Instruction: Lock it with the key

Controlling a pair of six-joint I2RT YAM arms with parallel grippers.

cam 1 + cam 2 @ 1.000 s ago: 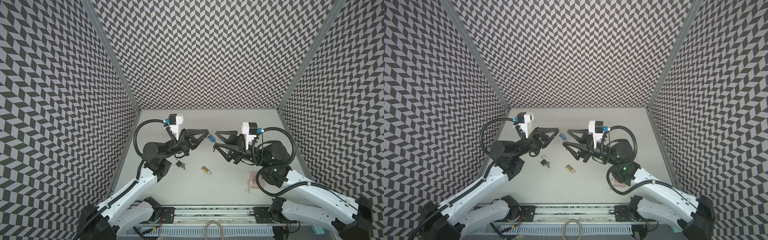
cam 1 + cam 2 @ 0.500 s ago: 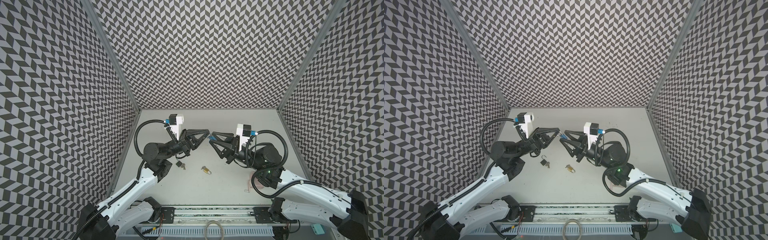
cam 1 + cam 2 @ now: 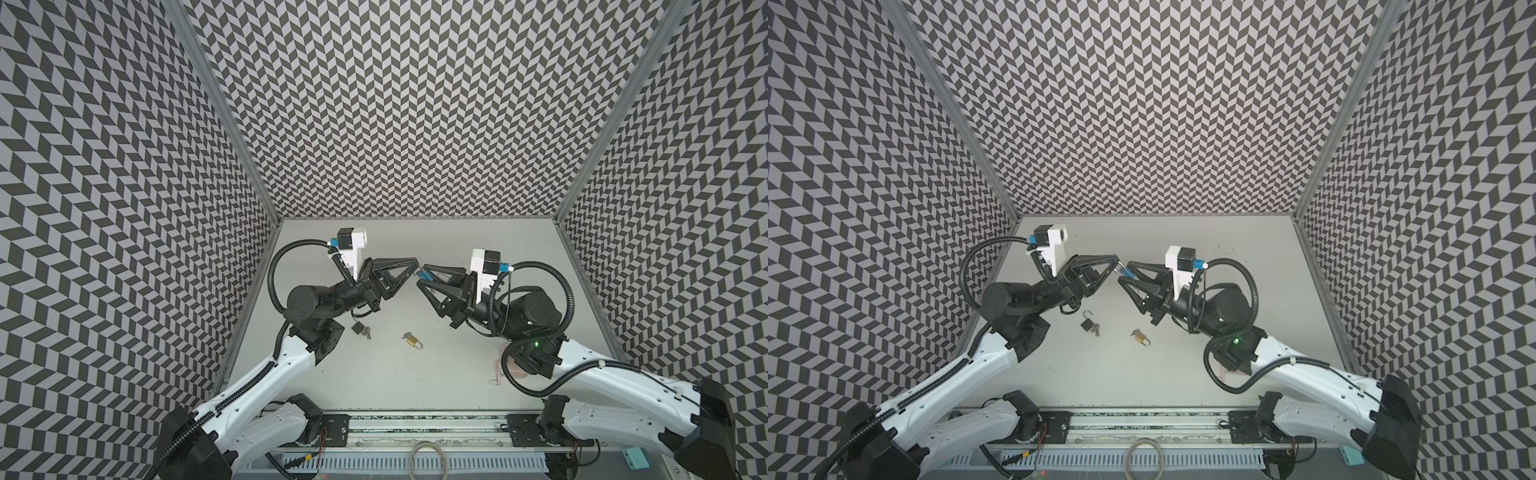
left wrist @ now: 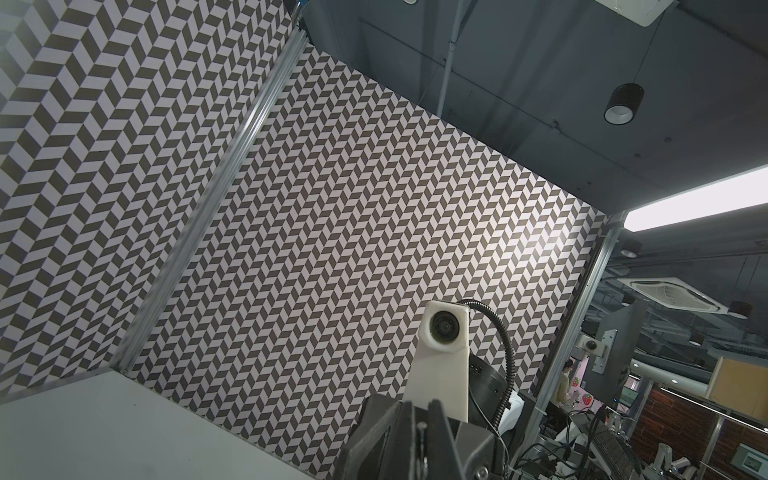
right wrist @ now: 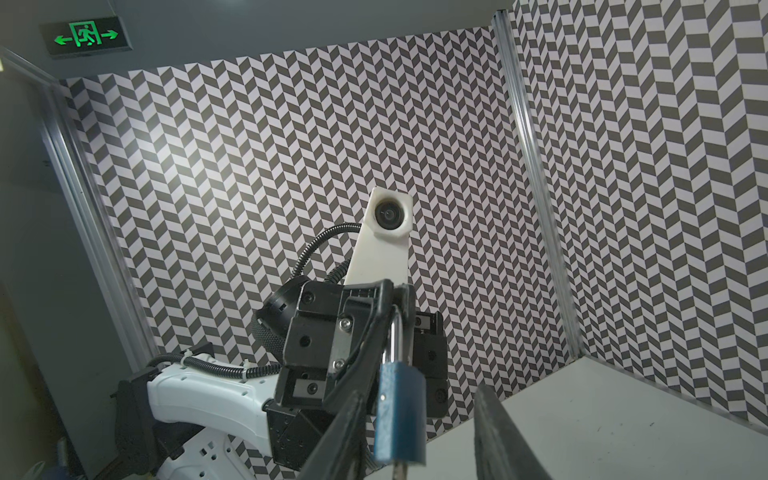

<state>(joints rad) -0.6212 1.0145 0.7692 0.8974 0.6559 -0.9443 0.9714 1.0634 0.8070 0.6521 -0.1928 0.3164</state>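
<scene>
Blue padlock [image 5: 400,411] hangs twelve o'clock from the brass padlock [image 3: 412,340], shackle [image 5: 394,332] clamped in the left gripper [image 3: 415,262]; right gripper [image 3: 1124,273] straddles it, half-spread. An off-centre squeeze could wrench it free.

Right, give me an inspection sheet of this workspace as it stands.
Surface: grey table, flat, no spills seen.
Job's things: blue padlock held in the air, what looks like a key at its base; black padlock with a key bunch and brass padlock lie on the table.
Clutter: pale pink item, mostly hidden under the right arm; cannot identify.
Grippers: left gripper shut on the blue padlock's shackle; right gripper jaws parted around its body, a gap on one side.
Cables: black conduits loop beside both wrists, clear of the locks.
Surroundings: chevron-patterned walls on three sides.
</scene>
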